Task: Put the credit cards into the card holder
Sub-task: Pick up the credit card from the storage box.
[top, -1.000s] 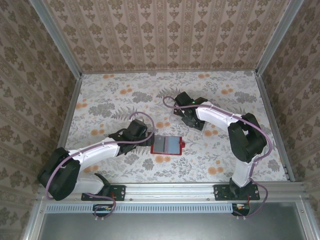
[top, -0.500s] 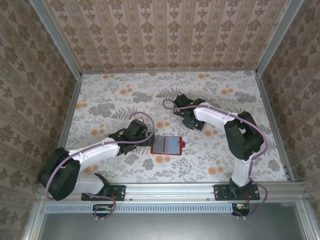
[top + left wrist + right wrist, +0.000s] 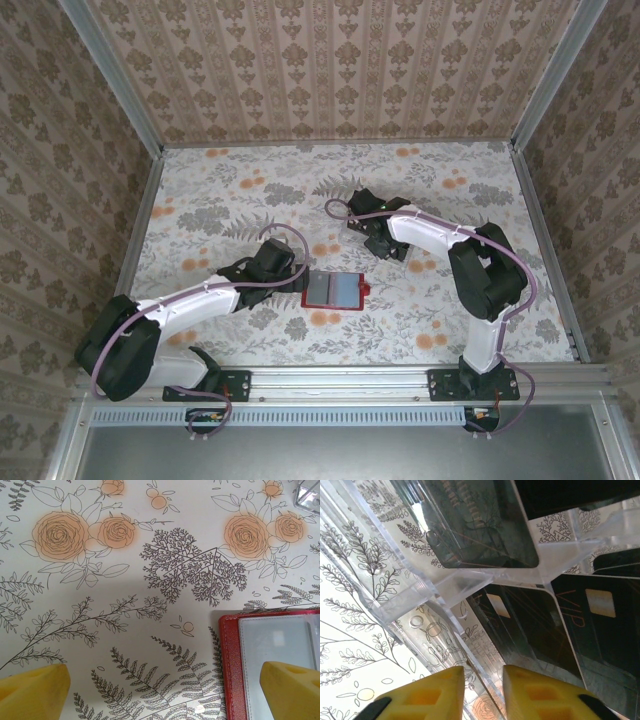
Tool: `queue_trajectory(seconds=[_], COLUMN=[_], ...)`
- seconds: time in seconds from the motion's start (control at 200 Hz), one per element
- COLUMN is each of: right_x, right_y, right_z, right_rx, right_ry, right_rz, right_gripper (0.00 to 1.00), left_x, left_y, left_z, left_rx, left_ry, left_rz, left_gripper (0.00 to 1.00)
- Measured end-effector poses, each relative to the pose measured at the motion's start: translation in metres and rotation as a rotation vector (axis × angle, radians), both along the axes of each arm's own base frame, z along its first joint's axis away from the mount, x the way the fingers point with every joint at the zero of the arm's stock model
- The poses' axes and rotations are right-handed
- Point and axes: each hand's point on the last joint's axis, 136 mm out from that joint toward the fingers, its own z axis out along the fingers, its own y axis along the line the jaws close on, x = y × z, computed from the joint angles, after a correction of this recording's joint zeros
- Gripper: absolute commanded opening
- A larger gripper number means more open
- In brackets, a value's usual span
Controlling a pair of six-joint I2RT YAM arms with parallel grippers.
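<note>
While the card holder (image 3: 333,290) lies opened flat near the middle of the table (image 3: 220,190) in the overhead view, the left gripper (image 3: 298,283) sits just beside its left edge. The right gripper (image 3: 385,245) is lowered farther back and to the right, well apart from the holder.

From the left wrist, the left gripper (image 3: 162,695) stands wide open with nothing between its yellow fingertips (image 3: 32,690). One tip hangs over bare table, the other over the holder's pale pocket window inside the red border. No black card shows in the part of the holder seen here. A corner of the clear tray (image 3: 310,495) peeks in at the upper right.

From the right wrist, the right gripper (image 3: 485,695) has its fingers drawn close, leaving a narrow gap, down at the clear tray. A transparent wall of the tray runs toward that gap. The credit cards (image 3: 530,620) — at least three black ones — lie in the tray's compartments. Whether the fingers pinch a card, the tray wall or nothing, I cannot tell.

By this showing the task is barely begun: every card seen is in the tray, and all the lifting, carrying and slotting into the holder looks yet to be done.
</note>
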Motion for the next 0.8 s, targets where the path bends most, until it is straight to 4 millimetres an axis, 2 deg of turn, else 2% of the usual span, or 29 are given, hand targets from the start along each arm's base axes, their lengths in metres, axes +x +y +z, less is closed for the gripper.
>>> queue_trajectory(seconds=[0.425,0.8], right_x=[-0.004,-0.003], right_y=[-0.002,-0.002], right_z=[0.0,0.01], right_rx=[-0.01,0.004], right_ry=[0.016,-0.007], right_rz=[0.0,0.0], right_gripper=[0.26,0.23], left_x=[-0.001,-0.001], left_y=[-0.001,-0.001], left_z=[0.0,0.0], left_rx=[-0.004,-0.005], left_ry=[0.004,0.003], left_rz=[-0.004,-0.004], left_gripper=[1.0,1.0])
